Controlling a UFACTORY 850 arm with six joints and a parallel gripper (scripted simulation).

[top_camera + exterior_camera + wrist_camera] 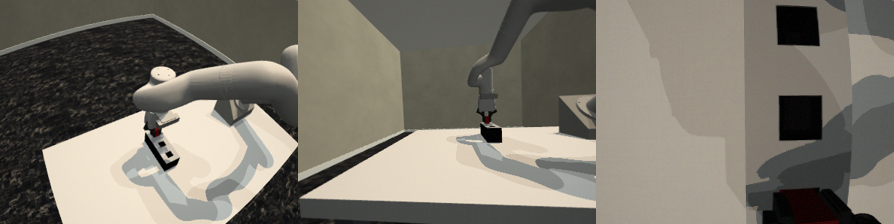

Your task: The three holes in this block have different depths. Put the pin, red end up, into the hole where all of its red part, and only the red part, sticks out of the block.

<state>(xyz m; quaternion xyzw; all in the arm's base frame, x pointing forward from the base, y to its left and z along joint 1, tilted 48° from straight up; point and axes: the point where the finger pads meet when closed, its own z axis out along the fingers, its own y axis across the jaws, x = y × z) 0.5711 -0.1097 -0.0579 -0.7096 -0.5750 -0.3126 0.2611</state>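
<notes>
Pin (156, 132) (487, 119) (803, 205) is standing upright, red end up, between the fingers of the end effector (152, 128) (487, 119) (800, 211), which is grasping it by the red part. Both are sitting over the end of the block (160, 149) (491, 133) (763, 100) farthest from the exterior camera. Two square holes are showing dark and unfilled in a row beside the pin, the middle hole (162, 143) (800, 118) being nearer and the end hole (169, 154) (798, 25) farther off. The block is lying well inside the edges of the pale counter (83, 169) (411, 177) (636, 150), with open surface around it. Fingers are hiding the third hole, so how deep the pin is reaching cannot be told; the wrist view is cutting off the fingers at its lower border, and hole depths are staying lost in black.
</notes>
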